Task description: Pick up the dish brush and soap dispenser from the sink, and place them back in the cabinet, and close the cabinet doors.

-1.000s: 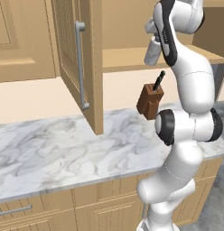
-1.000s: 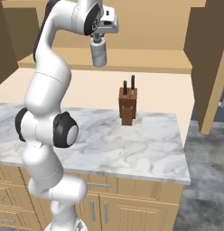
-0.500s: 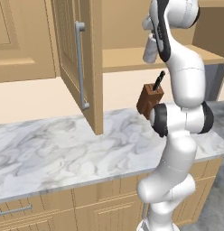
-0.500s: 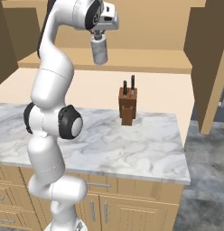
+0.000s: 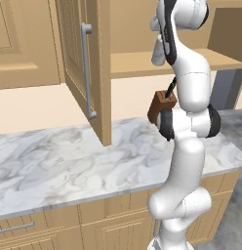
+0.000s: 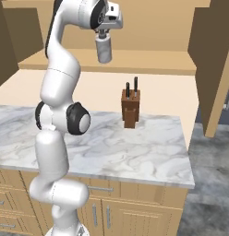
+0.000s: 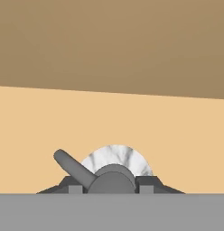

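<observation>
Nearest of all, low tan drawer fronts (image 5: 40, 229) run beneath a white and grey marbled counter (image 5: 69, 163). From the floor in front of them rises the white robot arm (image 6: 58, 138), its dark elbow joint level with the countertop. On the counter, toward its far right end, stands a brown wooden knife block (image 6: 130, 109) with black handles poking out of the top; in the left base view it is partly hidden behind the arm.

Higher up, the arm reaches to the wall cabinet (image 6: 148, 64), a light tan wooden unit with a single wide shelf. The gripper (image 6: 103, 34) points downward and is clamped on the neck of the soap dispenser (image 6: 104, 48), a small grey-white marbled bottle. The bottle hangs upright from the claw, in the air at the front of the cabinet opening and around the level of the shelf edge; whether its base touches the shelf cannot be told. In the hand view the dispenser's dark pump top and spout (image 7: 75, 169) sit between the finger tips, with the marbled body just behind and bare tan shelf beyond.

One of the cabinet doors (image 5: 86, 63) stands swung open at the left of the opening, with a long vertical silver bar handle (image 5: 87, 71). Another open door (image 6: 213, 64) stands at the right side.
</observation>
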Robot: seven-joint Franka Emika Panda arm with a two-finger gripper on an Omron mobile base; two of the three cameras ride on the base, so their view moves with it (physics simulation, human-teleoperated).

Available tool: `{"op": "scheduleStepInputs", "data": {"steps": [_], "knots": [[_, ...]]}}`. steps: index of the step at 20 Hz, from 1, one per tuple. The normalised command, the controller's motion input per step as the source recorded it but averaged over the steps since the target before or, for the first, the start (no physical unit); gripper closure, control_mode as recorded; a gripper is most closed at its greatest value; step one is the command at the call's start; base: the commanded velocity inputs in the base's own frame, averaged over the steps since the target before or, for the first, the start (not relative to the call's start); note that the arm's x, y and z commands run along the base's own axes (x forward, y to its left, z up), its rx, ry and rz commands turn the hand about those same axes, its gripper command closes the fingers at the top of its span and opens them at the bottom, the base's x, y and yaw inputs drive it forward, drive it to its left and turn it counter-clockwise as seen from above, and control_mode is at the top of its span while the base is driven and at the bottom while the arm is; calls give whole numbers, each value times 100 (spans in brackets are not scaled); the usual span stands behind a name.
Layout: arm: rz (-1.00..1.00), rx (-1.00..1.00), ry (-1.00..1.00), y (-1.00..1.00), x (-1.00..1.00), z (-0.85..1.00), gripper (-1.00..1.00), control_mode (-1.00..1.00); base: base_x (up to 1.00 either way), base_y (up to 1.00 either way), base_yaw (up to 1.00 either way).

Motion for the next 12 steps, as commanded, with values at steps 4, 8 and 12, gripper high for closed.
{"op": "scheduleStepInputs", "data": {"steps": [4, 8, 12], "knots": [[0, 0, 0, 0, 35, 0, 100, -100, 0, 0, 0], [0, 0, 0, 0, 20, -4, 100, -100, 0, 0, 0], [0, 0, 2, 0, 13, -11, 100, -100, 0, 0, 0]]}}
